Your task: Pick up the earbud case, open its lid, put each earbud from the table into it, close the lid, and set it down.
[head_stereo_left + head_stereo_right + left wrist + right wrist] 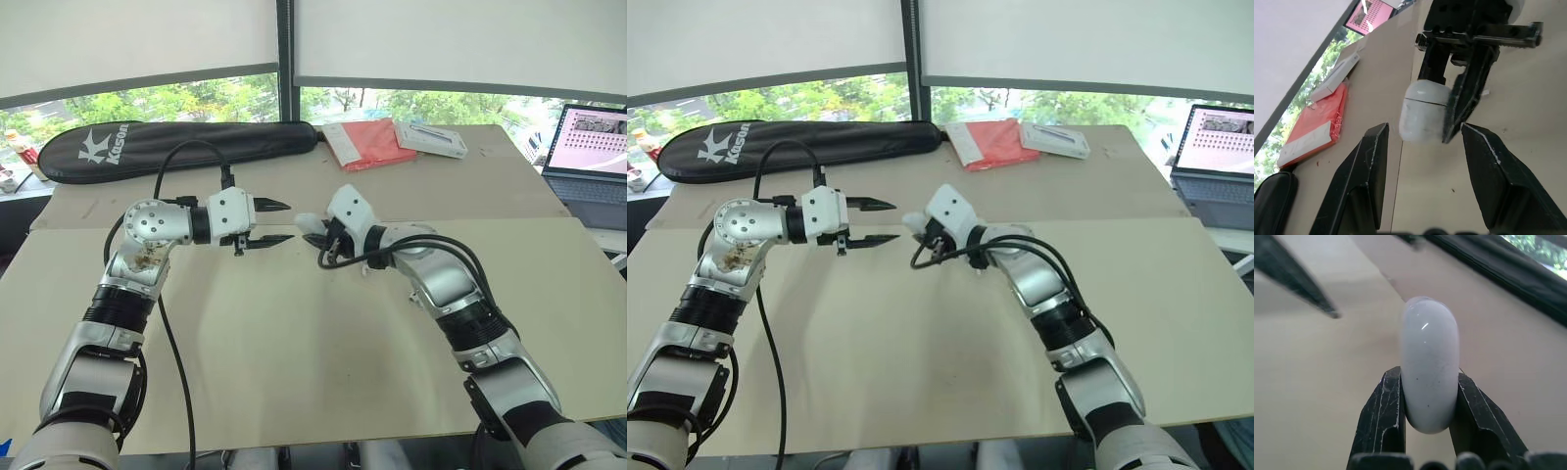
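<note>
holding the earbud case off the surface, the right tool is clamped on its sides; pickup looks done. the lid seam reads shut, so opening, loading earbuds, closing and setting down remain. left tool, fingers apart, faces the case just beside it. bare surface lies under both tools; black bag and red booklet sit well beyond them, leaving open room.

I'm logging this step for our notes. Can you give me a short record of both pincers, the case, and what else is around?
right pincer: shut on the earbud case, lifted off the table
case lid: closed
left pincer: open, empty, pointing at the case, not touching it
farther back: black bag, red packet, white box
far right: laptop
</note>
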